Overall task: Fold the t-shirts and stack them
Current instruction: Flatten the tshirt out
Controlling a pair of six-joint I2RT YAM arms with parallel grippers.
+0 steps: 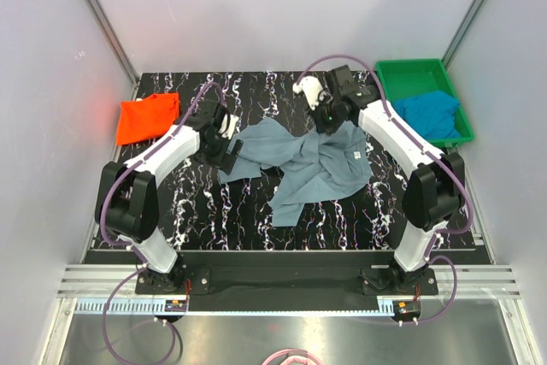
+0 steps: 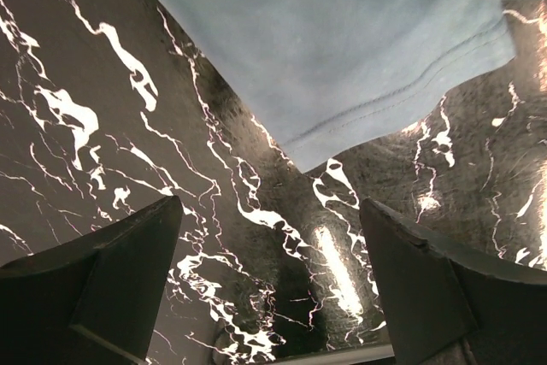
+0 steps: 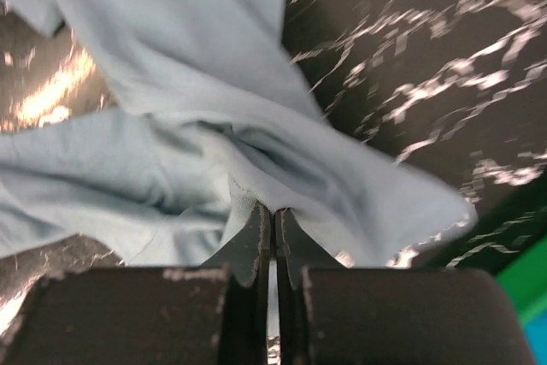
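Observation:
The large grey-blue t-shirt (image 1: 312, 164) lies crumpled in the middle of the black marbled table (image 1: 214, 211). My right gripper (image 1: 326, 119) is shut on a fold of it (image 3: 256, 160) at its far edge and lifts it. My left gripper (image 1: 224, 150) is open and empty at the shirt's left edge; a hemmed corner (image 2: 359, 66) lies just beyond its fingers (image 2: 128, 271). The orange-red t-shirt (image 1: 147, 117) lies at the far left. The bright blue t-shirt (image 1: 429, 114) sits in the green tray (image 1: 402, 74).
The green tray stands at the far right corner of the table. White walls and metal posts surround the table. A black rail runs along the near edge by the arm bases.

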